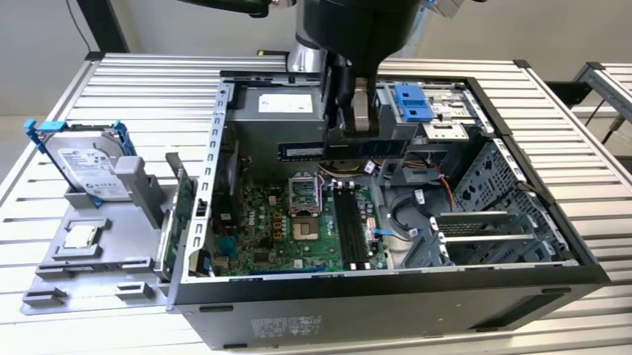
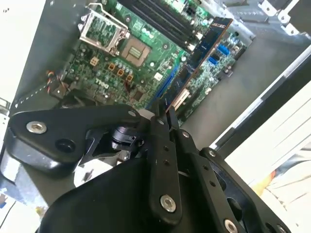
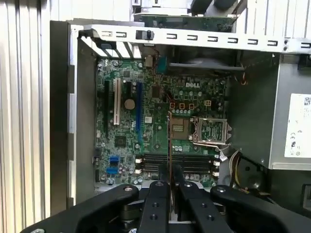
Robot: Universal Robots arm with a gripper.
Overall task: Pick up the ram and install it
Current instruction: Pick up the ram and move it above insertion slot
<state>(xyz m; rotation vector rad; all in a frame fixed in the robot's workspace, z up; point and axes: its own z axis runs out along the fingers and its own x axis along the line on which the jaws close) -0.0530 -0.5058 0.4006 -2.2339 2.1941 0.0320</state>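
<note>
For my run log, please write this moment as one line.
gripper: shut on ram | ram: held in air over motherboard, not seated | install: not yet done

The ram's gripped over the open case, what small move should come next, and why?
Probably turn the wrist so the ram runs along the black memory slots. The pincer is shut on the ram above the motherboard, and in the first wrist view its edge lies crosswise to the slots.

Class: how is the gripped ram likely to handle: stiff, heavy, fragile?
Probably stiff: the ram juts straight from the gripper without sagging. Likely light, since it looks like a thin board, edge-on in the first wrist view. Possibly fragile: its components sit exposed.
</note>
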